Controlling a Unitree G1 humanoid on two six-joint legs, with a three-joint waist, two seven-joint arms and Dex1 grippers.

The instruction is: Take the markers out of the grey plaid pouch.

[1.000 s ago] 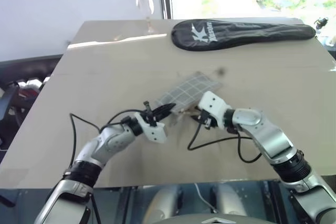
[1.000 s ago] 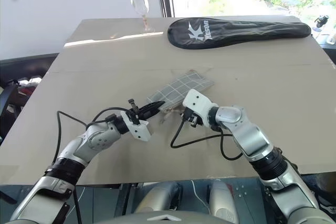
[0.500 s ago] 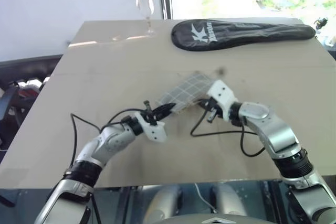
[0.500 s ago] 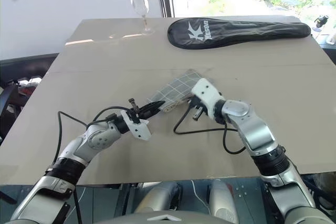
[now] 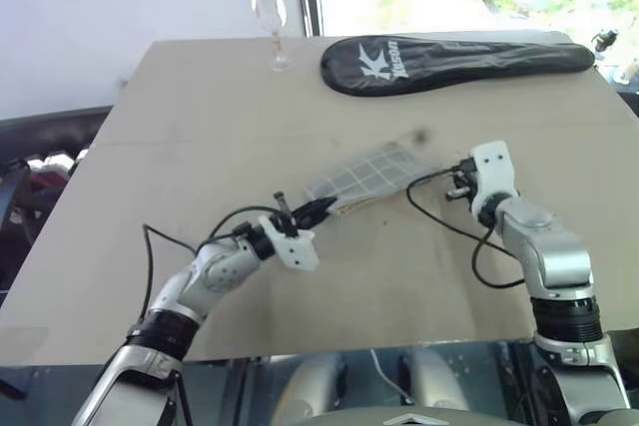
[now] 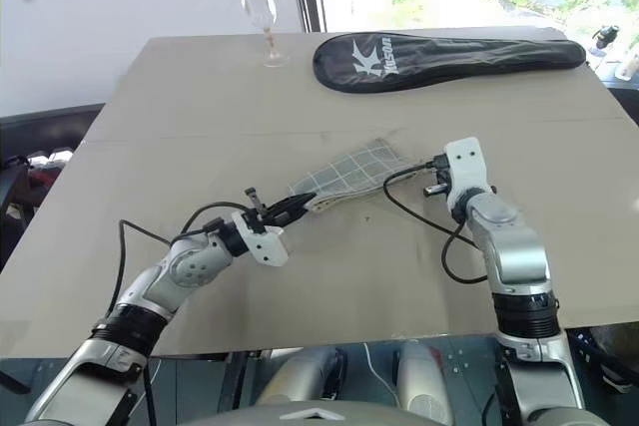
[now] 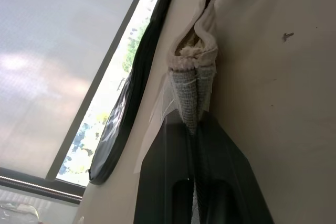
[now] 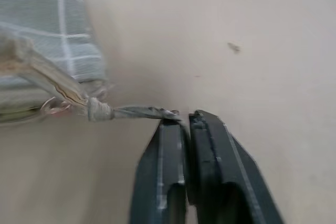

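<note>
Right wrist view: the zip pull (image 8: 137,113) is being pinched between the nearly shut jaws of the right gripper (image 8: 185,121). The pouch (image 7: 192,95) is being clamped in the left gripper (image 7: 195,129), whose jaws are shut. The pull is being held by its tip; slippage is likely under tension.

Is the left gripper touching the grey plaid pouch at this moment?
Touching. In the left wrist view the left gripper is shut on the edge of the grey plaid pouch: the fabric is pinched between the two black fingers, with no gap.
</note>
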